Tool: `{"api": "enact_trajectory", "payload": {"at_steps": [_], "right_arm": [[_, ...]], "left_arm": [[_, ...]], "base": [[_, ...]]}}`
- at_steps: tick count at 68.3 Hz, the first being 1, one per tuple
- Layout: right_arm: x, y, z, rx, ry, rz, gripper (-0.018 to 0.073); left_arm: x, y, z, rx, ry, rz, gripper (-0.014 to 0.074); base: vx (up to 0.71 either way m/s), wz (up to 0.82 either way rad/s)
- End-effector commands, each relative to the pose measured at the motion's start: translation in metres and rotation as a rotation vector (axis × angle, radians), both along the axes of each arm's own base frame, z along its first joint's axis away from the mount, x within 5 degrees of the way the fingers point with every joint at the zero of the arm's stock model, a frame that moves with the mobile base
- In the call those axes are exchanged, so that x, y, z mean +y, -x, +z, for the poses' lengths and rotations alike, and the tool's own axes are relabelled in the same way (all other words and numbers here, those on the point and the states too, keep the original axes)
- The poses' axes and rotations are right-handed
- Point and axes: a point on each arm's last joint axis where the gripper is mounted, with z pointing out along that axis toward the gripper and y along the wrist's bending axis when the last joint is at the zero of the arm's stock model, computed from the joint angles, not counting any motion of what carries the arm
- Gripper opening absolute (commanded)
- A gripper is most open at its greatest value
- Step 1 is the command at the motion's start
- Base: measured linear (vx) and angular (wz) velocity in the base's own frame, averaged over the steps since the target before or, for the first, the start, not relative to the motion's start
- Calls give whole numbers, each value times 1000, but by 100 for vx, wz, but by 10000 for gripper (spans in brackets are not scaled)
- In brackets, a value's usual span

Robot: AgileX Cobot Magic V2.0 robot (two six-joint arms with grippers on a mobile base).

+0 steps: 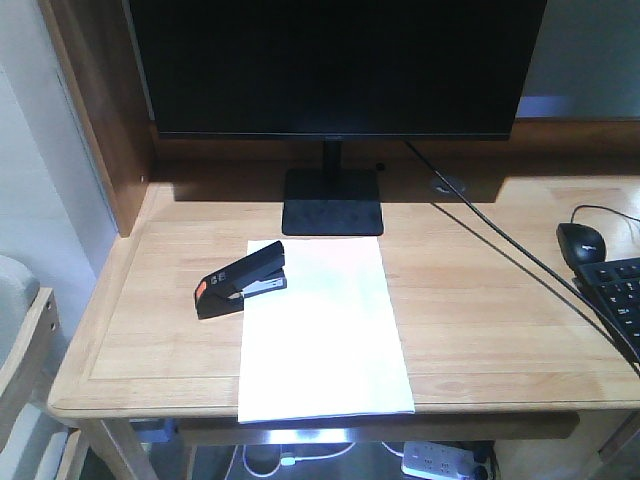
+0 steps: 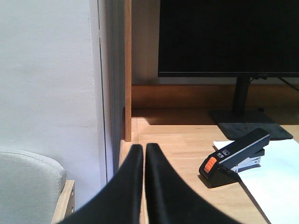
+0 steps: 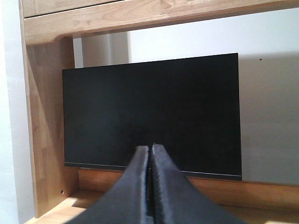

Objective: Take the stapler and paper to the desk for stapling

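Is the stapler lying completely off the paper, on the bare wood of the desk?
No. The stapler sits with its front end over the top left corner of the paper, only its orange rear over the desk.

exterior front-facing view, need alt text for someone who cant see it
A small black stapler with an orange-red patch sits on the light wooden desk, its front end over the top left corner of a stack of white paper sheets. Behind stands a large black monitor, with a black mouse and black keyboard at the right edge.
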Motion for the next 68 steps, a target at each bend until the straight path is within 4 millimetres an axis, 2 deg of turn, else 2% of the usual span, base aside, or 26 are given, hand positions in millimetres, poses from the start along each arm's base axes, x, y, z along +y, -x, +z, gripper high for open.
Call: {"api": "enact_trajectory", "payload": {"at_steps": [1, 68], "right_arm": [[-2, 1, 9, -42, 55, -36, -10], [-2, 1, 8, -40, 56, -37, -10]], "left_arm": [[0, 1, 4, -80, 15, -5, -6], [0, 1, 4, -73, 15, -5, -6]], "base": [[0, 0], [0, 0]]}}
